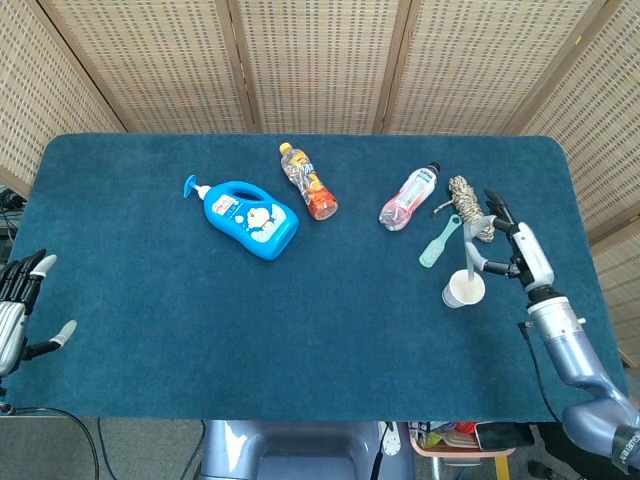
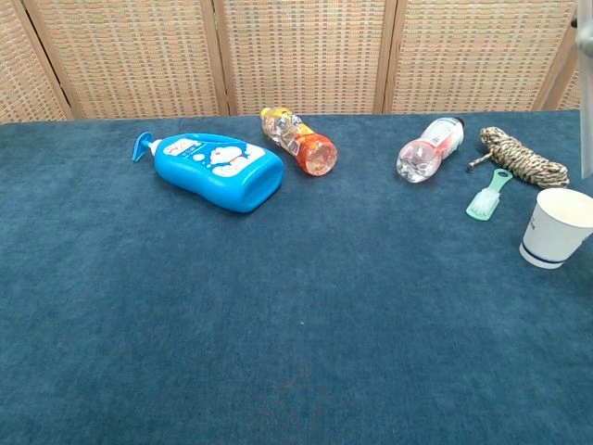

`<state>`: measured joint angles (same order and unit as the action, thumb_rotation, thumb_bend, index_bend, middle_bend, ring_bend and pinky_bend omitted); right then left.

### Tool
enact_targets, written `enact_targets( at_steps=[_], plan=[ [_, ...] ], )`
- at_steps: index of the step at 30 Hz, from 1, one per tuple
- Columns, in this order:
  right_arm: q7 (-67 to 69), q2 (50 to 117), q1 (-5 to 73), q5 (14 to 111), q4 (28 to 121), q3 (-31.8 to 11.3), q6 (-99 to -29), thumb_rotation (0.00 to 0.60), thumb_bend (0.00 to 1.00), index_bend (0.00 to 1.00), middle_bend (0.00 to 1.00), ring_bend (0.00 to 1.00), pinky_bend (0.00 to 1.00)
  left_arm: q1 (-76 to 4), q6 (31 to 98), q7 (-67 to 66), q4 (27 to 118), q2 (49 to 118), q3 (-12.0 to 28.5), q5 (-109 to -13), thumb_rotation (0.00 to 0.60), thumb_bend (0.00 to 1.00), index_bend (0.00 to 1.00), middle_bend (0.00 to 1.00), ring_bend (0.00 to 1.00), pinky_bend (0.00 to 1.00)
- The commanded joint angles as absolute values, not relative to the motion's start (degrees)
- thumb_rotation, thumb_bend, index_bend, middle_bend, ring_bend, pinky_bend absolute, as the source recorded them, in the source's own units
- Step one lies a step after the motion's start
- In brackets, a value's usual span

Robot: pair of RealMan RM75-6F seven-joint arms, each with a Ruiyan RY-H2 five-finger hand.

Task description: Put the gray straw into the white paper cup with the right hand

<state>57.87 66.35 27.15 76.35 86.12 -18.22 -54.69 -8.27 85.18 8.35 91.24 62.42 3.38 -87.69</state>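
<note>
my right hand (image 1: 518,250) hangs above the white paper cup (image 1: 463,290), fingers pinched on the gray straw (image 1: 468,248), which stands nearly upright with its lower end at the cup's mouth. my left hand (image 1: 20,312) waits off the table's (image 1: 150,320) edge, fingers spread, holding nothing.

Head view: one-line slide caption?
Right hand holds the gray straw upright over the white paper cup.
</note>
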Motion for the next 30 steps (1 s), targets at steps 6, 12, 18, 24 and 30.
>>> enact_targets(
  at_steps=[6,12,18,24,30],
  plan=[
    [61.37,70.41,27.24,79.97,79.24,-15.02,-55.27,0.600,0.52,0.64,0.03,0.00,0.00,-8.31,84.98,7.84,91.36,62.62,3.44,-87.38,0.600,0.29,0.00,0.00,0.00,0.00],
    [61.54,71.69,27.93,80.41,77.70,-14.36,-55.51,0.600,0.52,0.64,0.03,0.00,0.00,-8.43,84.63,7.66,91.24,62.70,3.53,-87.04,0.600,0.29,0.00,0.00,0.00,0.00],
    [60.87,72.49,28.61,80.06,76.69,-13.78,-54.84,0.600,0.52,0.64,0.03,0.00,0.00,-8.43,84.59,7.59,91.22,62.74,3.58,-86.92,0.600,0.29,0.00,0.00,0.00,0.00],
    [60.48,73.24,29.19,79.53,75.96,-13.49,-54.08,0.600,0.52,0.64,0.03,0.00,0.00,-8.49,84.42,7.31,91.23,62.87,3.51,-86.93,0.600,0.29,0.00,0.00,0.00,0.00],
    [59.85,74.23,29.82,78.59,74.37,-12.94,-52.54,0.600,0.52,0.64,0.03,0.00,0.00,-8.50,84.37,7.42,91.20,62.81,3.56,-86.82,0.600,0.29,0.00,0.00,0.00,0.00]
  ],
)
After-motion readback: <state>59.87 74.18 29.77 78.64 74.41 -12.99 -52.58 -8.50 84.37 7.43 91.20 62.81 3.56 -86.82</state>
